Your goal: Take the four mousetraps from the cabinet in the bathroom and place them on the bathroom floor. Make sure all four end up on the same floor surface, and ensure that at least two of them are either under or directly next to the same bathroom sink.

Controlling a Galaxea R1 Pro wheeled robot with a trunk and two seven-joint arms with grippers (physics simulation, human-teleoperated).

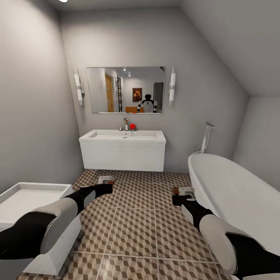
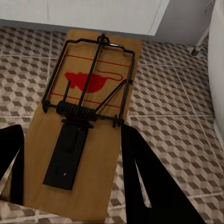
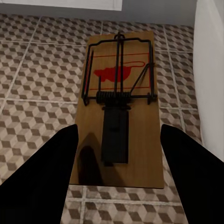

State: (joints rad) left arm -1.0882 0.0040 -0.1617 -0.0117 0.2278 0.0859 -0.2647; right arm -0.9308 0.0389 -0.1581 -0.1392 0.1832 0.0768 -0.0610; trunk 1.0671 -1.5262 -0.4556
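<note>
Each gripper holds one mousetrap, a brown wooden board with a dark wire spring and a red mouse print. My left gripper (image 1: 104, 189) (image 2: 72, 140) is shut on one mousetrap (image 1: 105, 180) (image 2: 86, 93), held over the bathroom floor (image 1: 132, 225) a little in front of the bathroom sink (image 1: 123, 135). My right gripper (image 1: 179, 199) (image 3: 119, 140) is shut on a second mousetrap (image 1: 185, 191) (image 3: 119, 84), above the tiles beside the bathtub. The cabinet is in view.
A white oval bathtub (image 1: 237, 194) fills the right side. The white cabinet stands at the near left, under my left arm. Mirror (image 1: 125, 89) and wall lamps hang above the sink, where a small red object (image 1: 133, 126) sits by the faucet. Open tiles lie between.
</note>
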